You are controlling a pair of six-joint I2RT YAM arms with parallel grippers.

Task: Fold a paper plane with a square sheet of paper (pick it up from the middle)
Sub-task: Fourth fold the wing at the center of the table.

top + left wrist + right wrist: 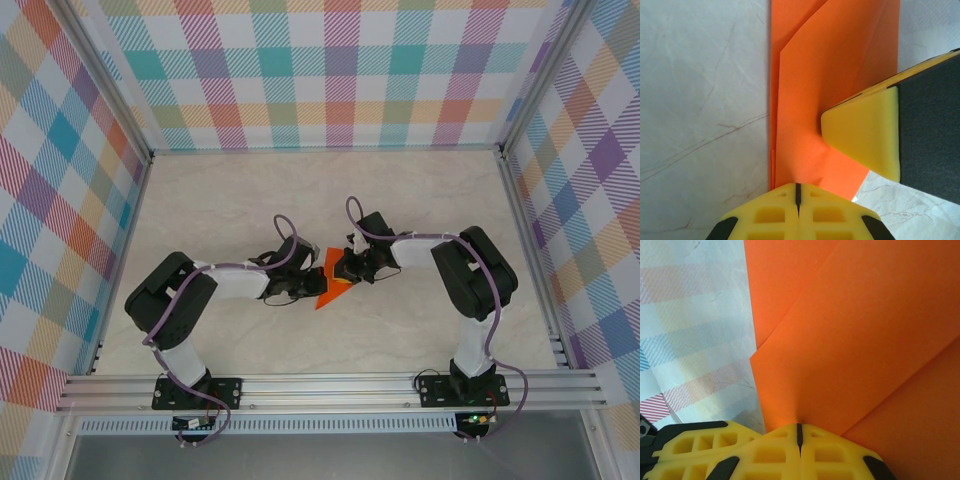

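The square sheet of paper [328, 292] is bright orange and folded into overlapping layers, with a pointed corner toward the near side. It sits at the table's middle between both grippers. My left gripper [306, 284] is shut, and the paper [830, 60] puckers into the seam of its tips [798, 189]. My right gripper [347, 268] is shut, and its closed tips [799, 429] press down on top of the paper. A yellow finger of the right gripper [865, 135] rests against the paper in the left wrist view. The left gripper's yellow fingers [695, 447] show at the lower left of the right wrist view.
The marble-patterned tabletop [250, 200] is walled by plaid panels [320, 70] on three sides, with aluminium rails [320, 385] along the near edge. Both arms bend inward toward the centre.
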